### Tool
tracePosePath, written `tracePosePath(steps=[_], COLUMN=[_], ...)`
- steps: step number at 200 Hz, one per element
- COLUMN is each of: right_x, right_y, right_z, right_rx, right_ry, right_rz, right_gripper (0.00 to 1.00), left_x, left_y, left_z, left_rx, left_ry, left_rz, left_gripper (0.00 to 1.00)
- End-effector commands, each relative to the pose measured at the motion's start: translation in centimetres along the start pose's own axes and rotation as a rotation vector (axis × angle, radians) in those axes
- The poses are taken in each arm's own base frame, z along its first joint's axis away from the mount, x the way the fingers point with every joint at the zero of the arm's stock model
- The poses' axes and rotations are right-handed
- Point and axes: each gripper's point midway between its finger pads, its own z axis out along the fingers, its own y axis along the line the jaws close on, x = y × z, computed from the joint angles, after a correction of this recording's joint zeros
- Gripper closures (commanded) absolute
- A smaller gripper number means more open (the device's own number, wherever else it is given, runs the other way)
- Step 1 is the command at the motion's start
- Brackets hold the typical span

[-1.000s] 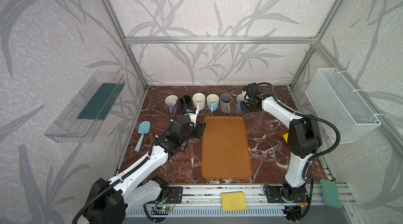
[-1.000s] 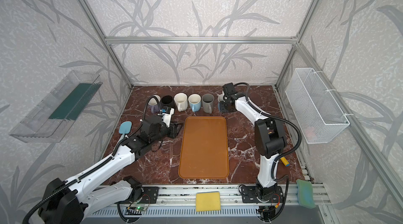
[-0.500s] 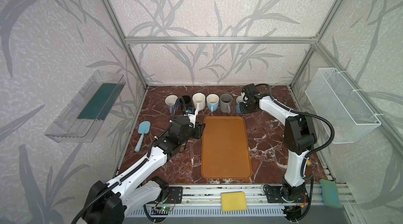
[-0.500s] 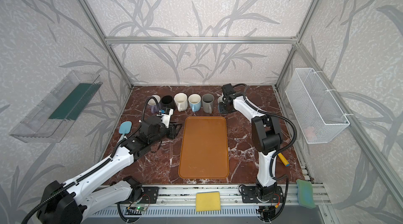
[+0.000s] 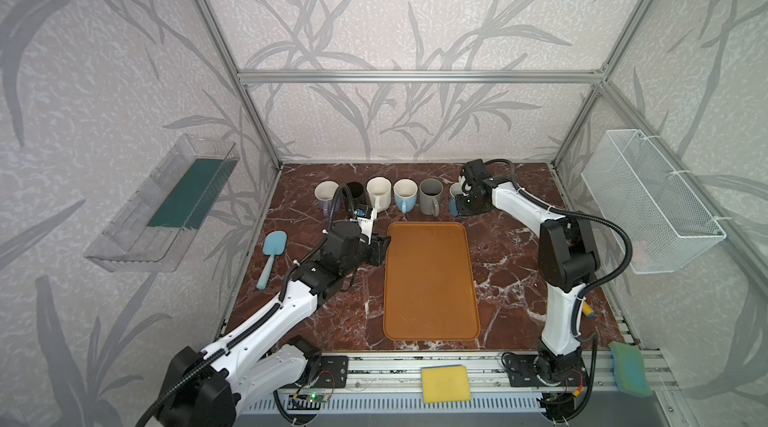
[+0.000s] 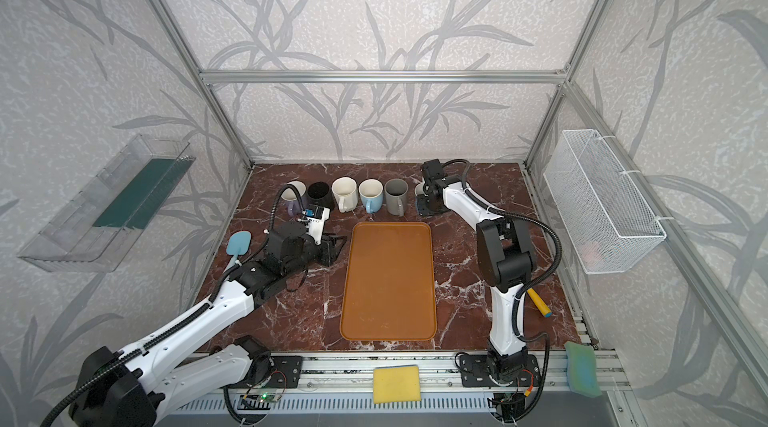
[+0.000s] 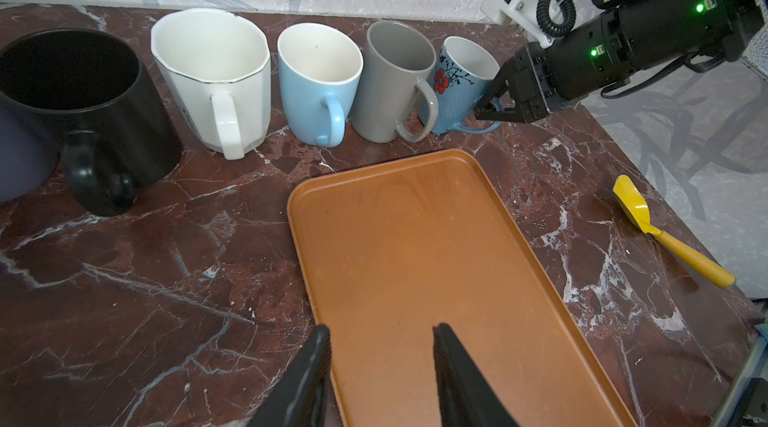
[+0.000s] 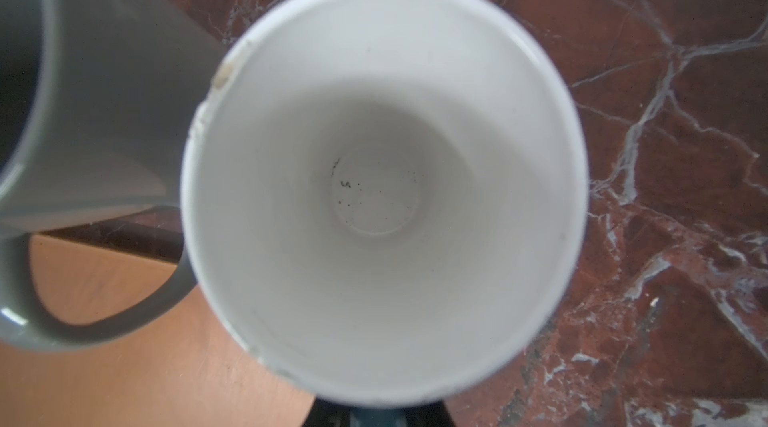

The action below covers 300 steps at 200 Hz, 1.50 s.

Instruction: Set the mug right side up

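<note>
The mug (image 7: pixel 457 84) is blue with a red flower and a white inside. It stands mouth up, leaning slightly, at the right end of the mug row in both top views (image 5: pixel 454 190) (image 6: pixel 419 189). My right gripper (image 7: pixel 490 110) is shut on the mug's handle, low at its side. In the right wrist view the mug's open mouth (image 8: pixel 374 180) fills the frame, with the right gripper (image 8: pixel 376 414) dark below the rim. My left gripper (image 7: pixel 380 333) hangs open and empty by the far left corner of the orange tray (image 7: pixel 415 238).
Left of the mug stand a grey mug (image 7: pixel 390 80), a light blue mug (image 7: pixel 318 80), a white mug (image 7: pixel 212 72) and a black mug (image 7: pixel 79 105). A blue spatula (image 5: pixel 272 250) lies far left, a yellow spatula (image 7: pixel 665 234) far right. A wire basket (image 5: pixel 648 200) hangs on the right wall.
My right arm has shifted slightly left with the mug in its grip. The left arm has not moved.
</note>
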Motion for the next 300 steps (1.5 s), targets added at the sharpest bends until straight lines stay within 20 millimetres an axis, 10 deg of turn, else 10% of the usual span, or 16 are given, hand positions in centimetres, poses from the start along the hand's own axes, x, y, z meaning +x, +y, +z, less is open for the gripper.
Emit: tracePosePath(steps=[1,300], right_x=[-1.6,-1.6], right_y=[0.1,0.9], right_z=[-0.3,-1.2], right_rx=[0.018,0.018], right_ry=[-0.040,-0.032], right_rz=[-0.005,-0.009], right_gripper=[1.00,0.81], left_x=[0.1,-0.1], left_y=[0.0,-0.4], left_z=[-0.5,-0.2], left_rx=[-0.005,0.006], left_ry=[-0.003,0.008], left_rz=[0.008,0.018], left_gripper=[0.57,0.56])
